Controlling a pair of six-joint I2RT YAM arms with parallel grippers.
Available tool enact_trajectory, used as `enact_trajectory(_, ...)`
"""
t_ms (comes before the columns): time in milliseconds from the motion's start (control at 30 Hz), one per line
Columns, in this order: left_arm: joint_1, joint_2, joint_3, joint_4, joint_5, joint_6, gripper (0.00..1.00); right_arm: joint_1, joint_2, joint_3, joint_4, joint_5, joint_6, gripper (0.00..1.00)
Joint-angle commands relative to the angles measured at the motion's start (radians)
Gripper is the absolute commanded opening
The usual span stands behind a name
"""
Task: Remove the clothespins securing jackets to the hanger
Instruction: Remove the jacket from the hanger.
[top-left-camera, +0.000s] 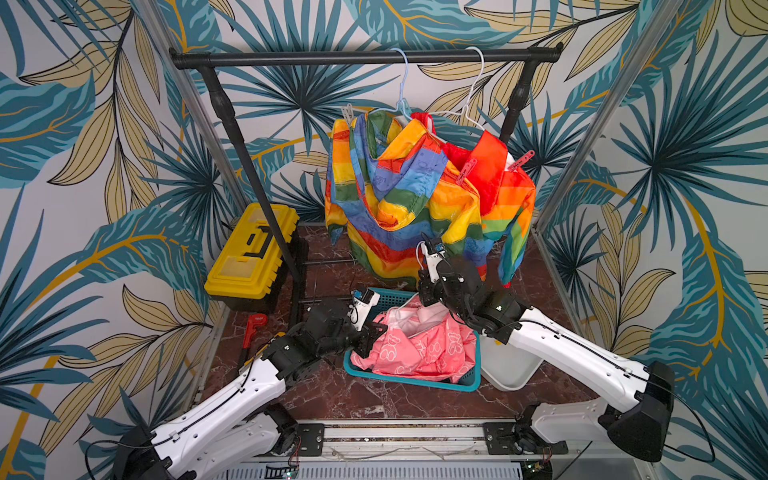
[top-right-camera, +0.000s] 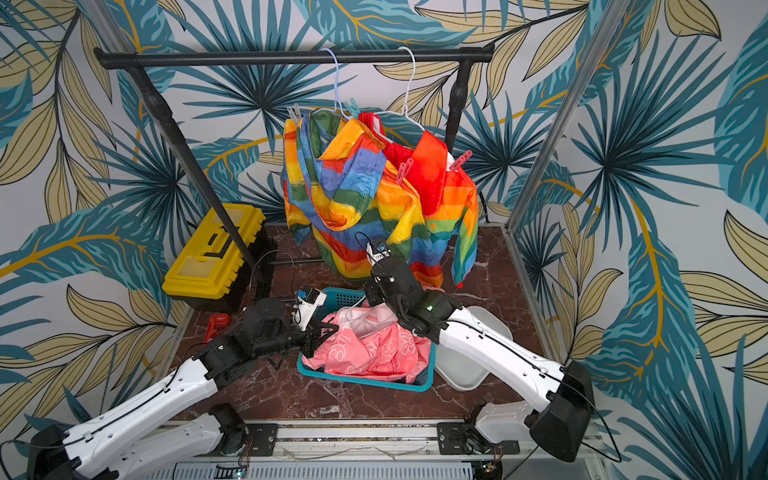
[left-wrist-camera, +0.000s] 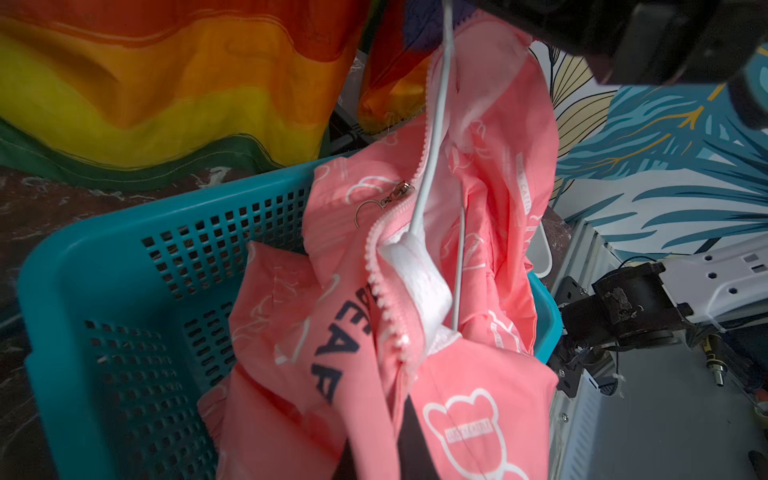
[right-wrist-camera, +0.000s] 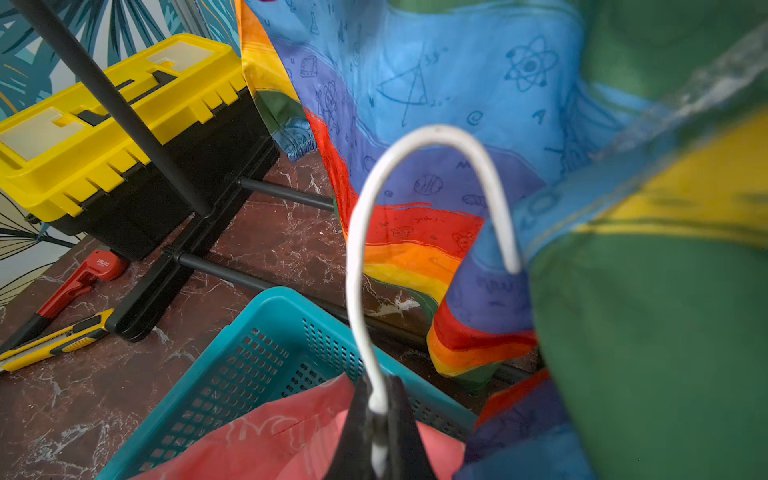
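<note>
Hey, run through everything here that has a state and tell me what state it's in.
left gripper, shut on the pink jacket.
right gripper, shut on the white hanger.
pink jacket, zip open, bunched in the teal basket.
rainbow jacket, hanging on the rail.
red-hooded jacket, hanging, pegged by a pink clothespin.
yellow toolbox, lid shut.

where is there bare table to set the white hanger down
Best is the marble strip between the teal basket and the front rail. A smaller patch lies between the hanging rainbow sleeve and the right frame post. Crowded: yellow toolbox, red wrench, rack base on the left; pink jacket fills the basket.
</note>
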Motion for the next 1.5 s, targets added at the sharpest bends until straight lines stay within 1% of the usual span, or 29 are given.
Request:
enact_trajectory(0,0.031,-0.043,0.010,-0.057,-0.209,-0.075,0.00,0.002,-0.036,-0.027,-0.060,0.091,-0.035,0.00)
enact_trajectory(33,0.031,-0.052,0.007,-0.059,-0.213,-0.078,0.02,0.002,-0.041,-0.036,-0.061,0.103,-0.034,0.00)
enact_trajectory(67,0.031,-0.059,0.002,-0.059,-0.213,-0.082,0.22,0.002,-0.048,-0.045,-0.059,0.099,-0.032,0.00)
enact_trajectory(100,0.031,-0.062,-0.004,-0.058,-0.216,-0.089,0.34,0.002,-0.057,-0.055,-0.052,0.087,-0.029,0.00)
enact_trajectory(167,0.032,-0.054,-0.006,-0.058,-0.211,-0.089,0.39,0.001,-0.067,-0.065,-0.040,0.071,-0.019,0.00)
enact_trajectory(233,0.032,-0.040,-0.006,-0.059,-0.204,-0.090,0.38,0.001,-0.068,-0.067,-0.040,0.075,-0.015,0.00)
enact_trajectory(300,0.031,-0.033,-0.008,-0.059,-0.192,-0.090,0.33,0.001,-0.070,-0.067,-0.039,0.072,-0.013,0.00)
enact_trajectory(367,0.031,-0.030,-0.008,-0.059,-0.170,-0.089,0.22,0.001,-0.077,-0.071,-0.035,0.069,-0.016,0.00)
enact_trajectory(400,0.031,-0.029,-0.008,-0.059,-0.165,-0.089,0.13,0.002,-0.081,-0.071,-0.034,0.073,-0.017,0.00)
enact_trajectory(467,0.031,-0.030,-0.013,-0.059,-0.167,-0.096,0.00,0.001,-0.082,-0.070,-0.035,0.081,-0.022,0.00)
enact_trajectory(633,0.031,-0.054,-0.027,-0.059,-0.192,-0.096,0.00,0.001,-0.096,-0.083,-0.038,0.093,-0.016,0.00)
enact_trajectory(767,0.031,-0.080,-0.054,-0.075,-0.263,-0.099,0.00,-0.051,-0.132,-0.093,-0.060,0.091,0.005,0.00)
enact_trajectory(833,0.032,-0.096,-0.068,-0.081,-0.282,-0.103,0.00,-0.088,-0.167,-0.111,-0.058,0.058,0.024,0.00)
enact_trajectory(900,0.032,-0.104,-0.087,-0.081,-0.291,-0.106,0.00,-0.139,-0.206,-0.127,-0.057,0.015,0.048,0.00)
enact_trajectory(1033,0.032,-0.084,-0.098,-0.081,-0.290,-0.111,0.00,-0.207,-0.253,-0.146,-0.042,-0.055,0.084,0.00)
enact_trajectory(1200,0.032,-0.060,-0.110,-0.083,-0.312,-0.126,0.00,-0.272,-0.285,-0.156,-0.041,-0.065,0.124,0.00)
enact_trajectory(1267,0.032,-0.042,-0.106,-0.083,-0.286,-0.120,0.00,-0.289,-0.290,-0.166,-0.029,-0.094,0.136,0.00)
enact_trajectory(1367,0.031,0.009,-0.082,-0.055,-0.240,-0.120,0.00,-0.290,-0.264,-0.176,0.011,-0.192,0.150,0.00)
enact_trajectory(1467,0.026,0.060,-0.063,0.002,-0.187,-0.129,0.00,-0.287,-0.229,-0.177,0.038,-0.231,0.179,0.00)
